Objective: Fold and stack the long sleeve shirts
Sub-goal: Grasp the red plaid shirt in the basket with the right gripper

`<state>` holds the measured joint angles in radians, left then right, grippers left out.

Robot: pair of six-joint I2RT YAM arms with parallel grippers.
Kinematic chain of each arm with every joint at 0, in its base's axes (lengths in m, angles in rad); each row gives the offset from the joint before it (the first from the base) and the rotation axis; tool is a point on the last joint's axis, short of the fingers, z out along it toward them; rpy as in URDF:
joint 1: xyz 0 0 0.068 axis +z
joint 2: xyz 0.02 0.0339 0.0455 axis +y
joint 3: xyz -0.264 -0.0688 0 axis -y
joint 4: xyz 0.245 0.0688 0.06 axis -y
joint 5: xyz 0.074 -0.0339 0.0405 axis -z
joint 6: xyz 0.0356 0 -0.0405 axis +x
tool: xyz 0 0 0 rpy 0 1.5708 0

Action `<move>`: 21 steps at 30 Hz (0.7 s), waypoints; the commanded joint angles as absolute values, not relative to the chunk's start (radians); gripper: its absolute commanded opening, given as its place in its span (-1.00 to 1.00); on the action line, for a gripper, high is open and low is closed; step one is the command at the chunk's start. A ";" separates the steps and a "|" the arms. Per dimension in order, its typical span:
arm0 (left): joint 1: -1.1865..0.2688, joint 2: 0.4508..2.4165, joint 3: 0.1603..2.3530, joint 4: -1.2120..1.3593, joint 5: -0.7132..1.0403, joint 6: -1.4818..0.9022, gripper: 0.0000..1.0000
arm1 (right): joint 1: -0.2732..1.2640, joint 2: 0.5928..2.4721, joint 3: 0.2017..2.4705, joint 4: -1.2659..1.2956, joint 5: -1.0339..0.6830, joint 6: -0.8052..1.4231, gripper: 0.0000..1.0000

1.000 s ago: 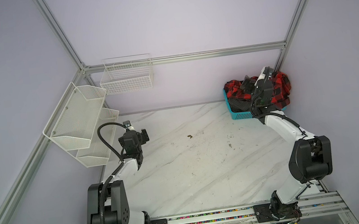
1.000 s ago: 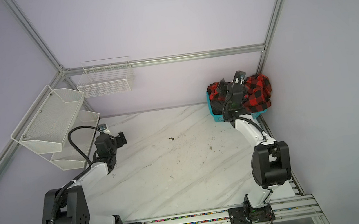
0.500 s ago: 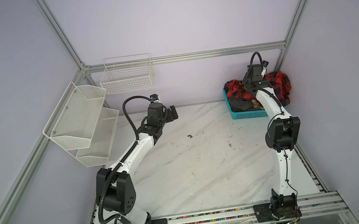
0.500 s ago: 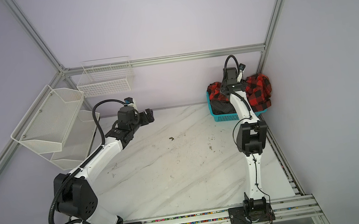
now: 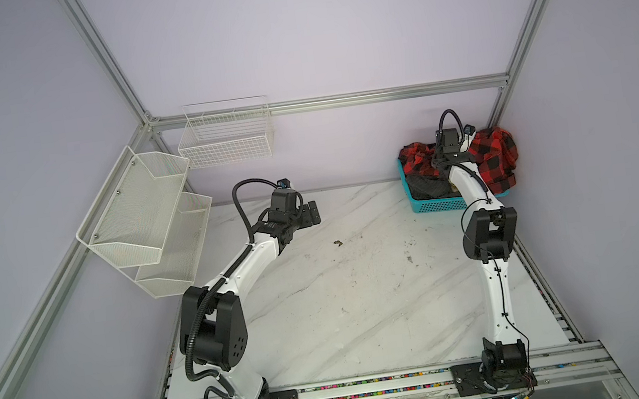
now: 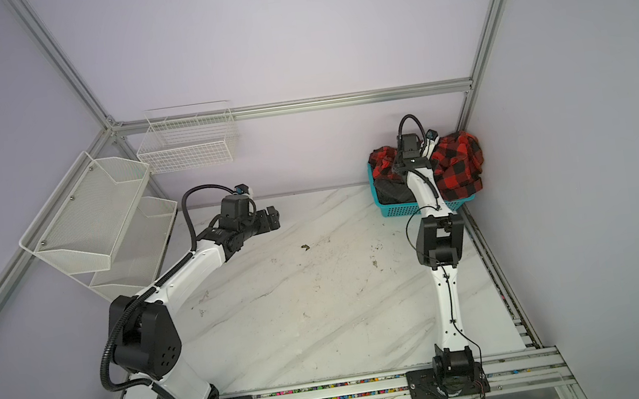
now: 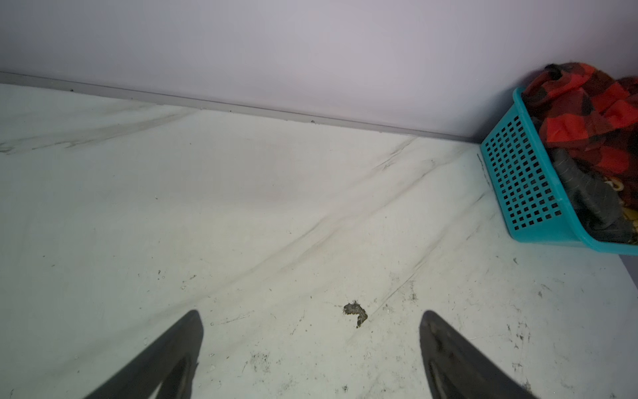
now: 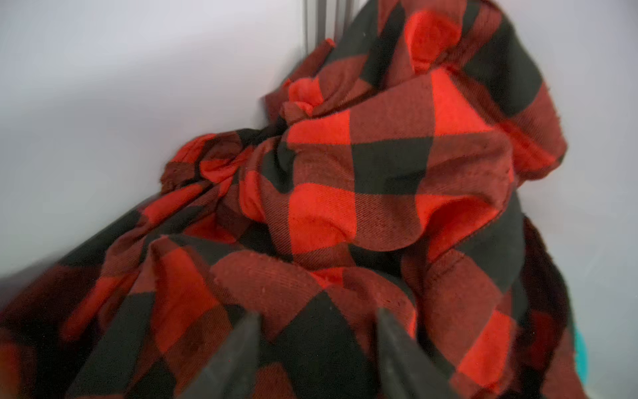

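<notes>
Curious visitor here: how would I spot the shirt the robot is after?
At the far right corner of the marble table sits a teal basket. The shirt heaps over its rim: red-and-black checks, unlike the dark grey cloth beside it.

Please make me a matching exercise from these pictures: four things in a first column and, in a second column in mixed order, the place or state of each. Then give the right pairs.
Column one
1. checked shirt
2. teal basket
3. left gripper
4. white wire basket

Column two
A. hangs on the back wall
B. open, above the table
C. stands on the table's far right corner
D. heaped in the teal basket, spilling over its rim

Pairs: 1-D, 2-C, 3-B, 4-A
</notes>
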<state>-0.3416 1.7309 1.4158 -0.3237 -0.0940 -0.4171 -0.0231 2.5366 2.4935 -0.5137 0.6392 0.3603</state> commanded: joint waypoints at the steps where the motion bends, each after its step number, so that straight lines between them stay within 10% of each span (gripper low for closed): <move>1: -0.338 1.730 1.544 -0.352 -0.071 -0.403 0.89 | -0.045 2.550 2.499 -0.483 0.662 0.356 -0.49; 5: -0.339 1.733 1.554 -0.357 -0.083 -0.426 0.84 | -0.044 2.439 2.352 -0.307 0.586 0.302 -0.99; 21: -0.315 1.644 1.574 -0.402 -0.322 -0.532 0.78 | 0.236 2.033 2.294 -0.246 -0.094 0.243 -1.00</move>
<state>-0.3332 1.6913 1.4971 -0.3847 -0.2436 -0.4789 0.1547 2.0598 2.2810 -0.2260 0.0986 0.2417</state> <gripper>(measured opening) 0.892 0.054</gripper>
